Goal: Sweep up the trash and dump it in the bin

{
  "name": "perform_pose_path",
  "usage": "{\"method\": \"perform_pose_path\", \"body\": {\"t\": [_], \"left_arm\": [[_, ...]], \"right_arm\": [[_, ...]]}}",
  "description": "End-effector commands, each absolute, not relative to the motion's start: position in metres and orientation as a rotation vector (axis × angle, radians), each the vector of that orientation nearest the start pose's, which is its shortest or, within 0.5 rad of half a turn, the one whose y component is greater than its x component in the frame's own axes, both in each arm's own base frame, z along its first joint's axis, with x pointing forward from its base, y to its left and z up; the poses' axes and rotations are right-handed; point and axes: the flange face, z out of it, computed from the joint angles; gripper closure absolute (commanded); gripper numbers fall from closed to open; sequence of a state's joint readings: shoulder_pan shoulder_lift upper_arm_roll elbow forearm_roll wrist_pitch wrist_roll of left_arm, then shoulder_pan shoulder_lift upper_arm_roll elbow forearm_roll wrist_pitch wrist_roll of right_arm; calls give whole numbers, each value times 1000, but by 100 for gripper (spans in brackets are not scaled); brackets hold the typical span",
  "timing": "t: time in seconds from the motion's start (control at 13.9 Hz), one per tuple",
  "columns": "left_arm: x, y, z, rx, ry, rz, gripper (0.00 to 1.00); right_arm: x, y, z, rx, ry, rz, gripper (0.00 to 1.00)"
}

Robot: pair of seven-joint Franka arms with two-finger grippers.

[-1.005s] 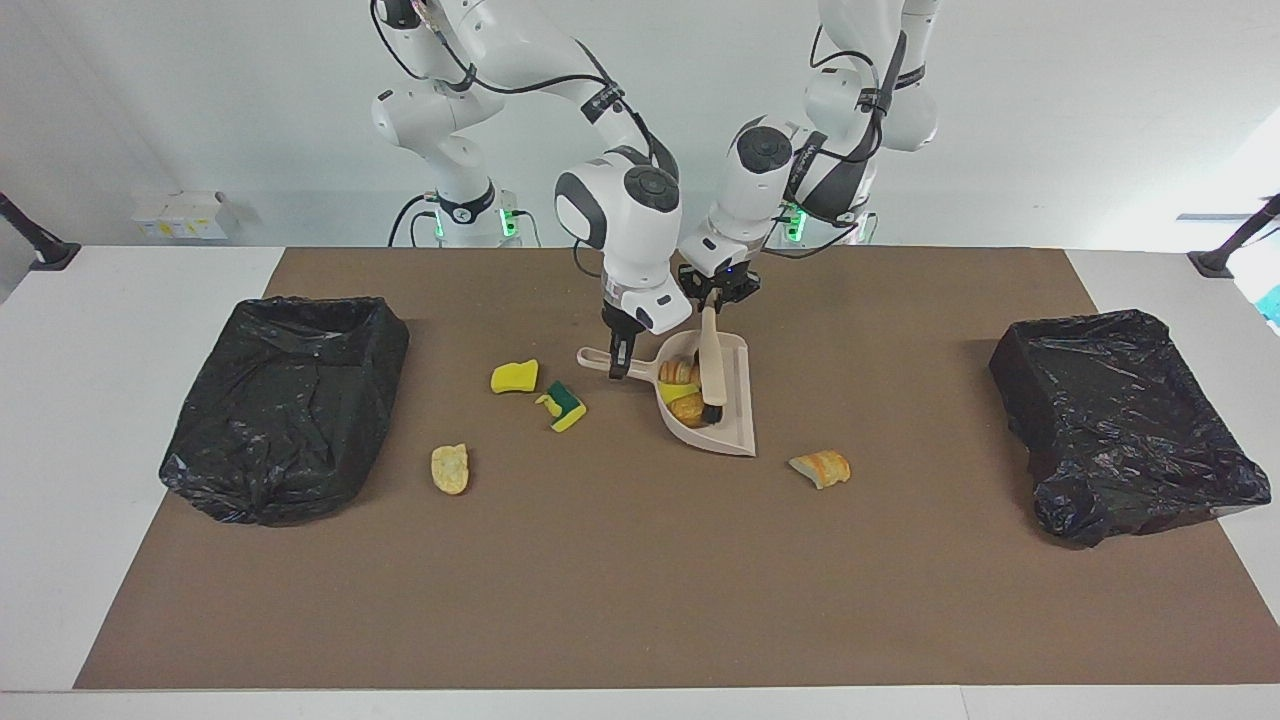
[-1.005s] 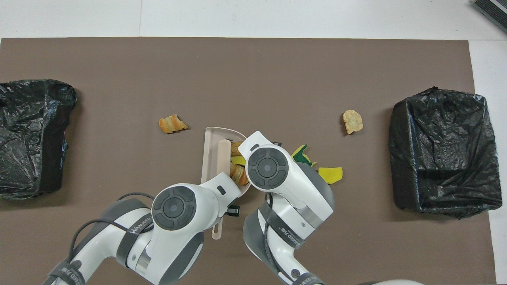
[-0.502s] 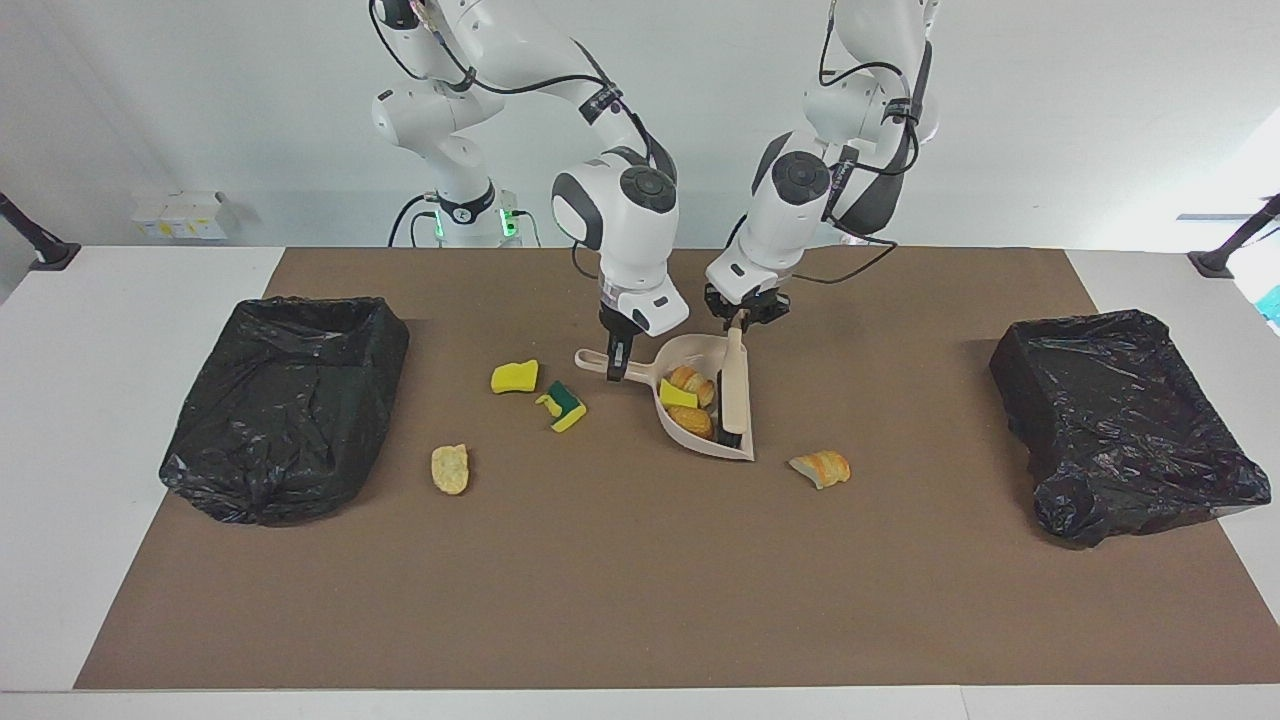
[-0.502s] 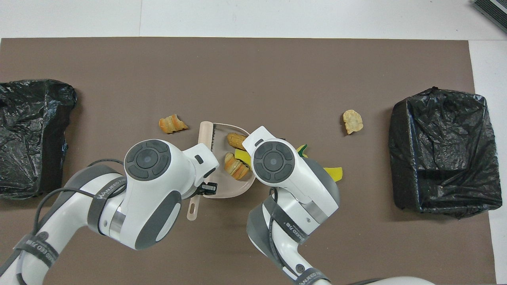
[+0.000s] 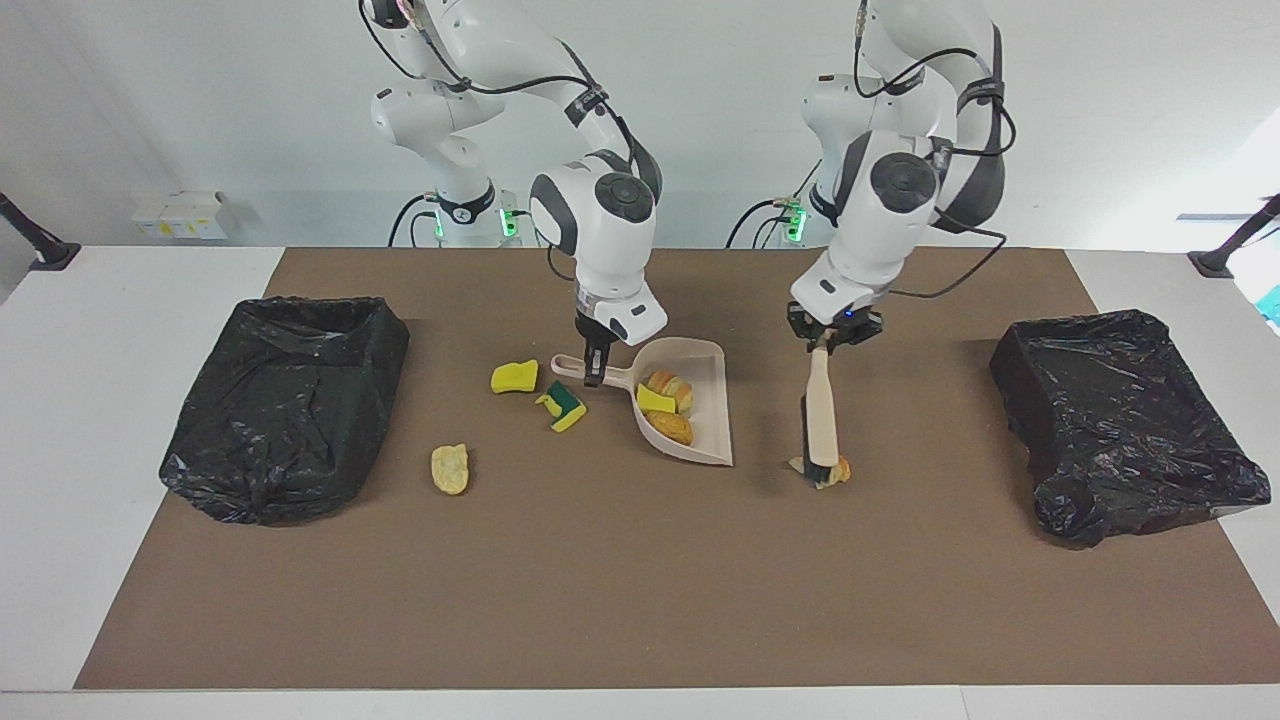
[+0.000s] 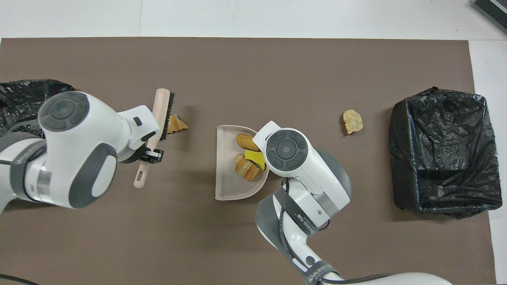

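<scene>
My right gripper [image 5: 594,374] is shut on the handle of the beige dustpan [image 5: 712,390] [image 6: 227,189] in the middle of the mat. Two bread pieces [image 6: 244,140] and a yellow sponge chunk [image 6: 256,158] lie in the pan. My left gripper [image 5: 826,344] [image 6: 150,153] is shut on the handle of the beige brush [image 5: 821,412] [image 6: 162,113]. The brush's black bristles hang in the air over a bread piece [image 5: 837,471] [image 6: 176,124] toward the left arm's end. A yellow sponge [image 5: 515,376], a green-layered sponge [image 5: 565,406] and another bread piece [image 5: 450,468] [image 6: 352,121] lie toward the right arm's end.
A bin lined with a black bag [image 5: 285,400] [image 6: 443,150] stands at the right arm's end of the brown mat. A second black-lined bin [image 5: 1120,420] [image 6: 23,99] stands at the left arm's end. In the overhead view the right arm covers the two loose sponges.
The left arm drew the brush out of the dustpan and carried it toward its own end, holding the bristles in the air over the bread piece there. The dustpan shifted slightly toward the right arm's end.
</scene>
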State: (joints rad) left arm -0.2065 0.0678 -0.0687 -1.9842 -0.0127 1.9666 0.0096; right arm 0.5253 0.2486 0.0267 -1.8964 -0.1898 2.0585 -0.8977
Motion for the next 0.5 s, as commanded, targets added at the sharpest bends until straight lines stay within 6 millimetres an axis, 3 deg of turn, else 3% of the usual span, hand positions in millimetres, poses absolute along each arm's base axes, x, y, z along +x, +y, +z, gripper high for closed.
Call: {"method": "perform_pose_path", "body": {"t": [0.0,0.29,0.43], "left_arm": [[580,-119,413,-3021,574,136,100],[599,-94,378,-3004,606,173,100],[598,-98,368,-3001,658,169,100]], "right_arm": [[516,298,373,-2298,-2338,238,100],[514,298,372,-2314,-2323,243,100],[512,301,372,-2326,-2313,238,100]]}}
